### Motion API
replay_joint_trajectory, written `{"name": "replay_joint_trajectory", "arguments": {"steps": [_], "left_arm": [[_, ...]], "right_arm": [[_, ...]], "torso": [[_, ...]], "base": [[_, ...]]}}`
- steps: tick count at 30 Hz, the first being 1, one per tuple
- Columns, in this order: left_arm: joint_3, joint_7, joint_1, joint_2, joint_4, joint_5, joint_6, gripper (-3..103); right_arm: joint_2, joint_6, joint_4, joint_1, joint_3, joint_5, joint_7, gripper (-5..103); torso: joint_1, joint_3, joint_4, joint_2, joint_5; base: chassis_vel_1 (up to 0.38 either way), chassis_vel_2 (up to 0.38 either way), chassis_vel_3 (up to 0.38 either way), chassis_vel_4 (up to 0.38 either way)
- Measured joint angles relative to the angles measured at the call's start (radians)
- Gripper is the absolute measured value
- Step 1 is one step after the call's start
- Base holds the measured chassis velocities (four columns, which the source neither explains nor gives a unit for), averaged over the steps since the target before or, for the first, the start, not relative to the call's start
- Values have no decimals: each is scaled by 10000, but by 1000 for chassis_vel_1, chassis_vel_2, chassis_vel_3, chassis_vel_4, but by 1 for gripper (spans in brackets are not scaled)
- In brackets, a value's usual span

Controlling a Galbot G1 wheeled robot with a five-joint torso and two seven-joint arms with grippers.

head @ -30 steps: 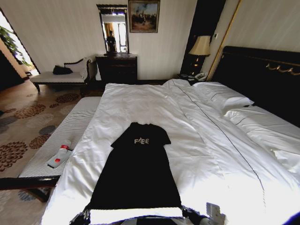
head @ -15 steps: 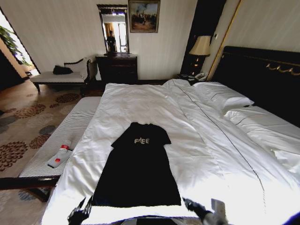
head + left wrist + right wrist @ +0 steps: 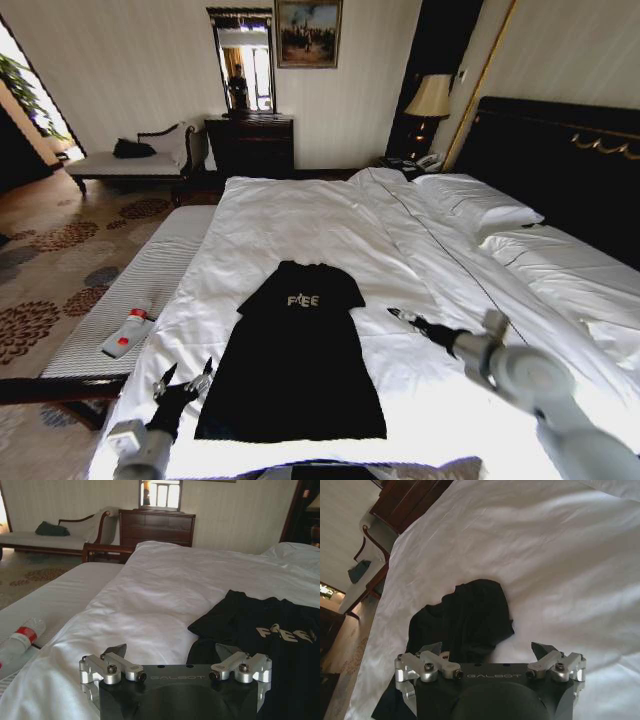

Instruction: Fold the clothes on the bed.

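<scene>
The clothes are one black T-shirt (image 3: 295,365) with white chest lettering, lying flat on the white bed (image 3: 300,215) with its hem toward me. My left gripper (image 3: 183,382) stands open just off the shirt's near left corner. In the left wrist view the left gripper (image 3: 171,650) hangs over white duvet, with the shirt (image 3: 260,630) off to one side. My right gripper (image 3: 402,317) is open above the duvet, right of the shirt's sleeve. In the right wrist view the right gripper (image 3: 487,647) holds nothing, and the shirt (image 3: 465,615) lies beyond it.
A striped bench (image 3: 150,275) runs along the bed's left side with a red-capped bottle (image 3: 127,332) on it. Pillows (image 3: 480,205) and a dark headboard (image 3: 560,160) lie to the right. A dresser (image 3: 250,145) and a chaise (image 3: 125,165) stand by the far wall.
Both grippers have left the shirt's near hem. The left one moved out to the shirt's left corner; the right arm swung up and forward to the shirt's right side.
</scene>
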Motion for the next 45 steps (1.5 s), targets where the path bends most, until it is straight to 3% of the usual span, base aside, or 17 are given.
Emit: {"name": "replay_joint_trajectory", "arguments": {"steps": [3, 9, 23, 33, 36, 37, 39, 45], "left_arm": [[175, 218, -257, 185, 400, 299, -102, 100], [344, 602, -463, 488, 981, 363, -385, 100], [145, 635, -271, 569, 857, 204, -419, 100], [52, 616, -218, 502, 805, 186, -402, 100], [19, 608, -201, 477, 788, 184, -403, 100], [-9, 599, -173, 467, 757, 181, -402, 100], [-38, 595, -154, 467, 741, 180, -402, 100], [-285, 588, -65, 494, 695, 82, -403, 100]], "right_arm": [[186, -49, -1103, 1146, -741, -13, 70, 99], [947, -128, -2924, 2672, -1531, -82, 46, 100], [2201, -130, -5197, 3603, -2340, -1463, -512, 100], [2602, -102, -5455, 3851, -2392, -1528, -488, 101], [2718, -102, -5438, 3822, -2411, -1556, -473, 93], [2821, -102, -5507, 3833, -2417, -1624, -465, 82], [2864, -102, -5537, 3840, -2418, -1659, -465, 82], [3020, -101, -5558, 3829, -2419, -1806, -470, 60]], "torso": [[0, 0, 7, 0, -2], [1, 0, 2, -1, -4], [-1, -2, 2, 3, -3], [-1, -2, 3, 2, -3], [-2, -2, 1, 3, -4], [-2, -3, 3, 3, -4], [-2, -3, 4, 2, -4], [-2, -2, 3, 2, -2]], "base": [[0, 0, 0, 0], [0, 0, 0, 0], [0, 0, 0, 0], [0, 0, 0, 0], [0, 0, 0, 0], [0, 0, 0, 0], [0, 0, 0, 0], [0, 0, 0, 0]]}}
